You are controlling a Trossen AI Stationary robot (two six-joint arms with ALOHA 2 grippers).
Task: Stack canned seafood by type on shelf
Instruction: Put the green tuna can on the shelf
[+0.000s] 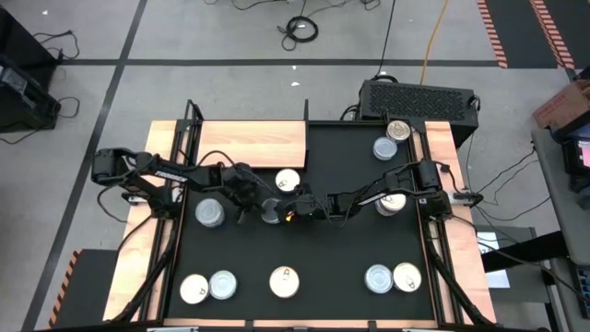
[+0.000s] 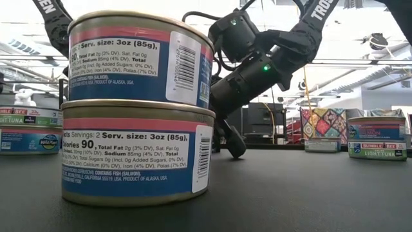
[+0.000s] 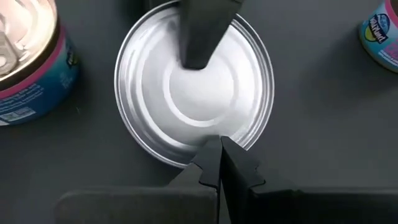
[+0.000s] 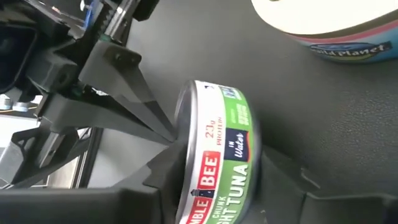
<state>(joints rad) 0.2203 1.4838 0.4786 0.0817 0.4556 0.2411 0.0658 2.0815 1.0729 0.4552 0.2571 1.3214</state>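
The black mat (image 1: 313,249) fills the centre of the high view. The light wooden shelf (image 1: 253,145) lies at its upper left edge and carries no tins.

Both arms meet at the middle of the mat. The right gripper (image 1: 293,209) reaches in from the right and grips a Bumble Bee tuna can (image 4: 219,163) turned on its edge between its fingers. The left gripper (image 3: 219,163), clenched with its fingers together, presses its tips against the silver face of that same can (image 3: 194,84).

Just above the pair sits a cream-topped can (image 1: 288,181); a silver-topped can (image 1: 209,213) lies beside the left arm. Along the lower edge of the frame stand a cream and silver pair (image 1: 207,287), a stack of two salmon cans (image 1: 284,281) and another pair (image 1: 394,278). Two more tins (image 1: 391,139) sit at upper right, and two lie stacked under the right arm.

The mat's lower middle, between the grippers and the bottom row, stays open.
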